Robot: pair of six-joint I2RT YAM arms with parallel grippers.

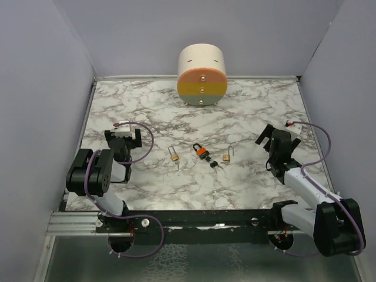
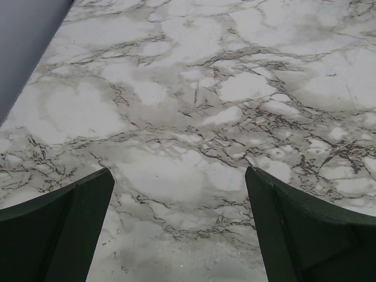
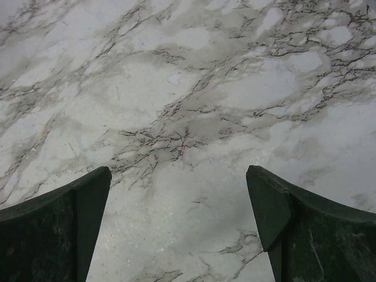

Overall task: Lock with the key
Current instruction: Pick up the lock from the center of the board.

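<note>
Between left fingers [image 2: 59,235] and right fingers [image 3: 305,229] — both wide open, empty — the key [image 1: 213,163], well apart.

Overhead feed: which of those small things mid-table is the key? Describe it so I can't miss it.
From the cream cylinder at the back of the marble table, come straight toward the arms to the orange padlock. The key lies just at its near-right, before the right brass padlock. It is the smallest, black-headed, with no shackle loop.
</note>
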